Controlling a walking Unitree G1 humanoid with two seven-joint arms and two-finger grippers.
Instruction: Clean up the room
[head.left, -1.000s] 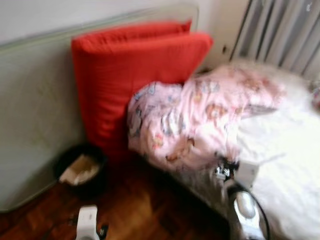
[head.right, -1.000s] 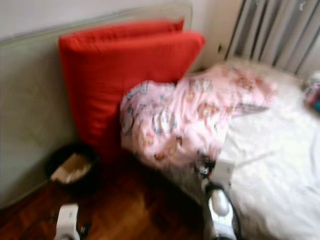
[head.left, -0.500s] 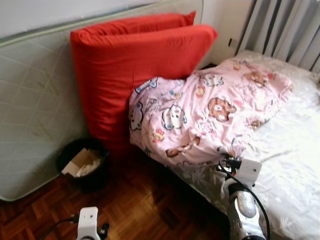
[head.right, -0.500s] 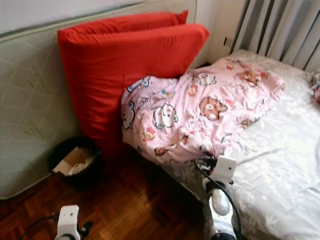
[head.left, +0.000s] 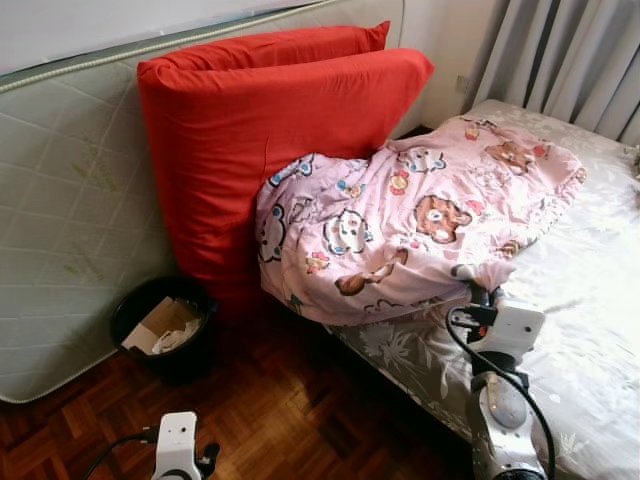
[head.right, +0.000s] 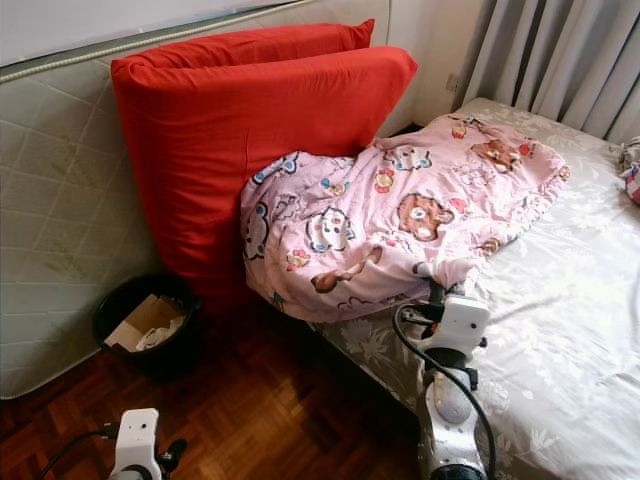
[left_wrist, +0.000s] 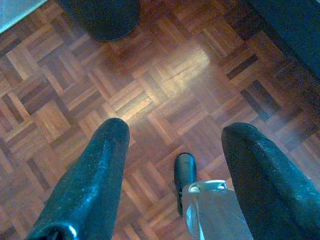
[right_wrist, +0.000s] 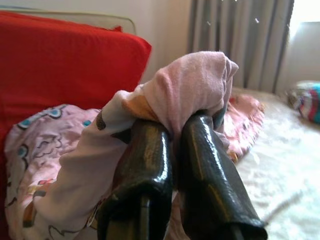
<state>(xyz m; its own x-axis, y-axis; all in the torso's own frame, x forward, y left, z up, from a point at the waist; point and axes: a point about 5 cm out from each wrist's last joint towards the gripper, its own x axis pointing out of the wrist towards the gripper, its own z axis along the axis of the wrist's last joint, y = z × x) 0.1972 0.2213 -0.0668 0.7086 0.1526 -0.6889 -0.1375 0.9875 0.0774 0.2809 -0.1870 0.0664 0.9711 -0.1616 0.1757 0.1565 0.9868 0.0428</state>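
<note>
A pink blanket (head.left: 410, 220) printed with cartoon bears lies bunched at the head of the bed (head.left: 590, 300), spilling over its near edge. My right gripper (right_wrist: 172, 132) is shut on a fold at the blanket's lower edge (head.right: 445, 272), pinching pink cloth between both fingers (right_wrist: 147, 150). My left gripper (left_wrist: 172, 150) hangs open low over the parquet floor (left_wrist: 165, 75), with nothing between its fingers (left_wrist: 100, 170).
A big red cushion (head.left: 270, 130), folded double, leans on an upright mattress (head.left: 60, 220) against the wall. A black waste bin (head.left: 165, 325) with paper in it stands on the floor at its foot. Grey curtains (head.left: 570, 50) hang behind the bed. A colourful object (head.right: 632, 180) lies at the bed's far right.
The camera has steadied and the blur has gone. My right arm has moved up and to the right along the bed's edge, with the blanket's hem now lifted in its fingers.
</note>
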